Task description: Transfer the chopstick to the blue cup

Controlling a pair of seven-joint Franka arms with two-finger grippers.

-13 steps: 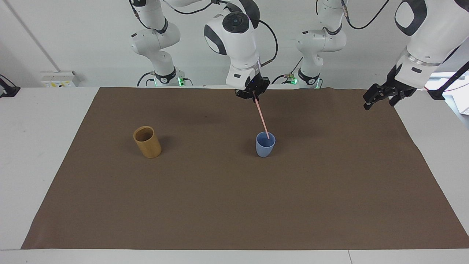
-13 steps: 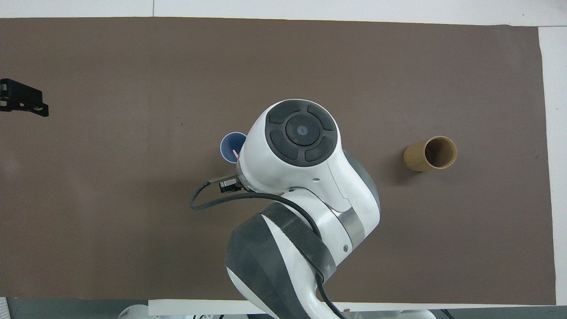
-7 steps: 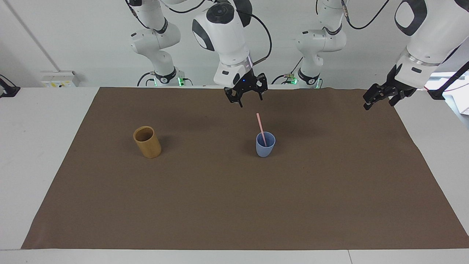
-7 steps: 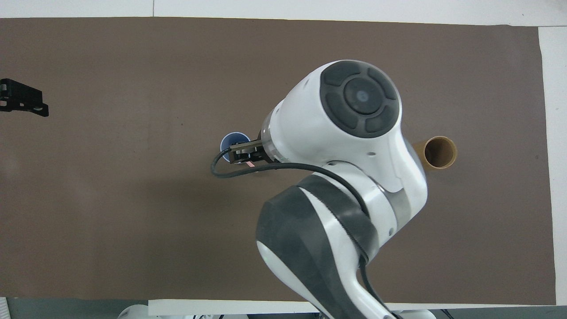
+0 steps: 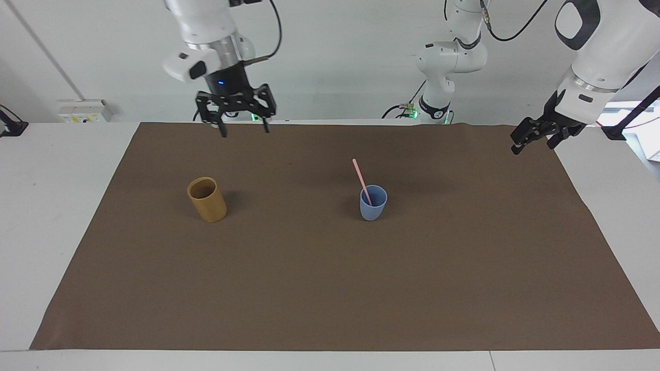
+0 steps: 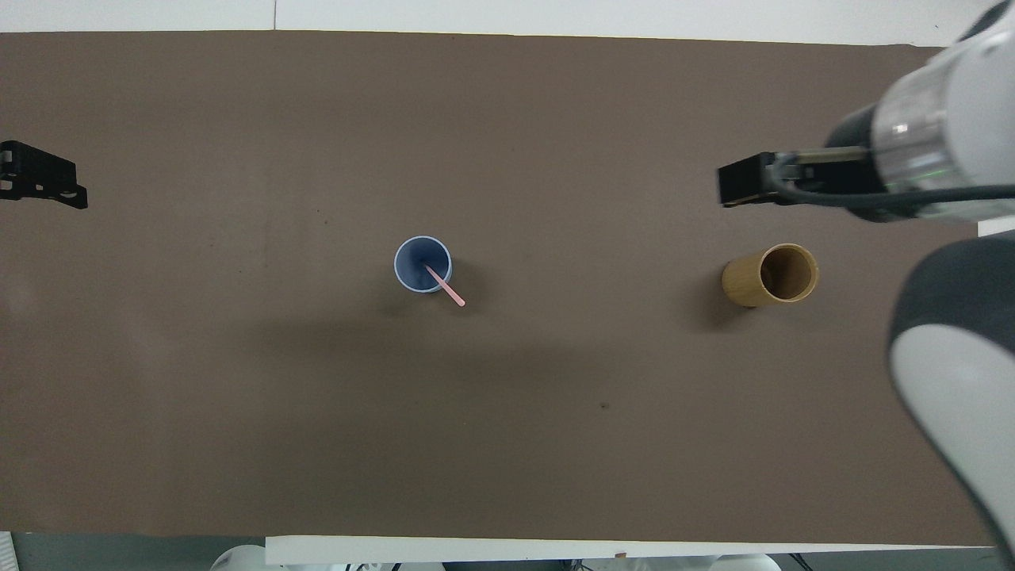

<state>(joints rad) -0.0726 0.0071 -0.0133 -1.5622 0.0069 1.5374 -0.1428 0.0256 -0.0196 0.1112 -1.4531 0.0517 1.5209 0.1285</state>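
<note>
Right claw point(image 5: 241, 129) hangs wide open, holding nothing, well apart from the thin pink chopstick point(image 5: 361, 178) leaning in the small blue cup point(image 5: 373, 204). Left claw point(image 5: 521, 143) waits, open.

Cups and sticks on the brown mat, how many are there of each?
Cups: 2, the blue cup and the tan cup
Pink sticks: 1, the chopstick standing tilted in the blue cup
Total: 3
</note>
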